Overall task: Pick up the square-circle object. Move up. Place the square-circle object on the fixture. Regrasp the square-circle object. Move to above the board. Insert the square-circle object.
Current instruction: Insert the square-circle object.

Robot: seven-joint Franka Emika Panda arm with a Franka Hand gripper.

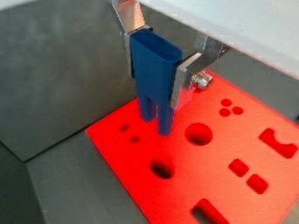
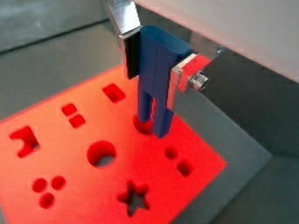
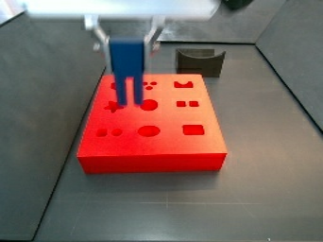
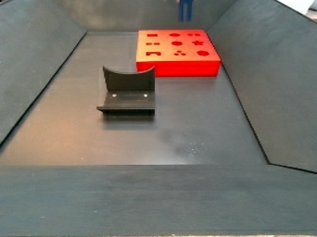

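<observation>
My gripper (image 1: 155, 77) is shut on the square-circle object (image 1: 153, 70), a blue elongated block that hangs upright between the silver fingers (image 1: 177, 87). Both wrist views show its two lower prongs hanging in the air above the red board (image 1: 128, 166) with its cut-out holes. The blue block (image 2: 152, 74) does not touch the board (image 2: 65, 153). In a side view the gripper (image 3: 127, 45) holds the block (image 3: 127, 68) over the far left part of the board (image 3: 151, 159). The dark fixture (image 3: 199, 60) stands behind the board, with nothing on it.
In the other side view the fixture (image 4: 126, 91) sits mid-floor in front of the board (image 4: 180, 68), and only the block's tip (image 4: 187, 9) shows at the top edge. Sloping grey walls enclose the dark floor.
</observation>
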